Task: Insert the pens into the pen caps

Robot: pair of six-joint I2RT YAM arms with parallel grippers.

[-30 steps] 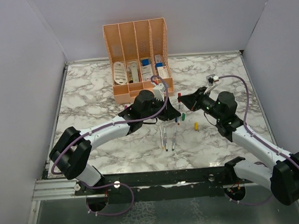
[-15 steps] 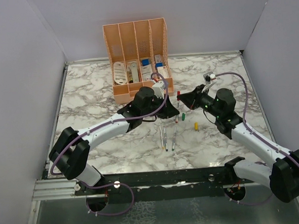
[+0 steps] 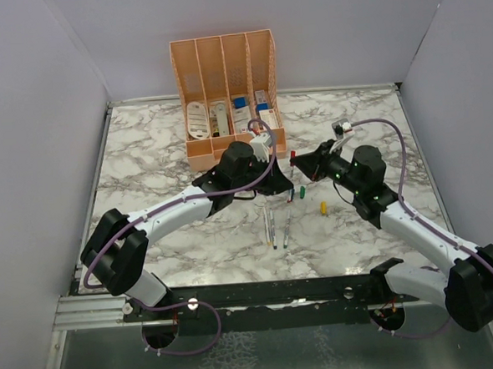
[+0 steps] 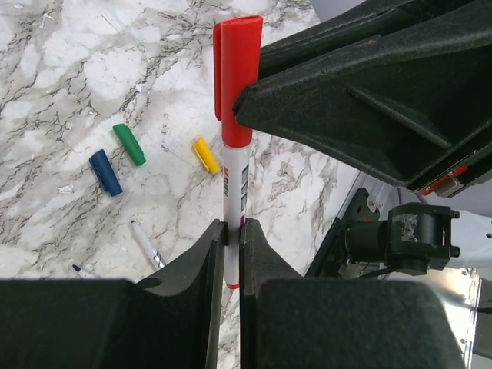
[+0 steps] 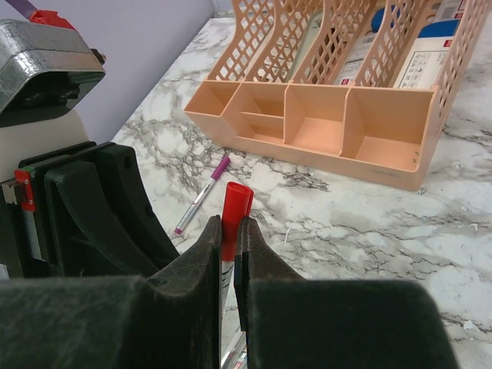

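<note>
The marble bench (image 3: 144,157) carries a peach organiser (image 3: 223,69) at the back, apart from the work. In front of it the two arms meet above the bench, so each can steady one half of the join. The left claw (image 4: 232,227) is pinched tight on the barrel of the red pen (image 4: 234,184). The right claw (image 5: 229,223) is clamped on the red cap (image 4: 238,69) sitting over the pen's tip, and the cap looks pushed home or nearly so. A purple pen (image 5: 201,194), seemingly capped, lies near the organiser. Bare pens (image 4: 144,242) and the green cap (image 4: 129,144), blue cap (image 4: 104,171) and yellow cap (image 4: 205,154) lie loose below, waiting.
</note>
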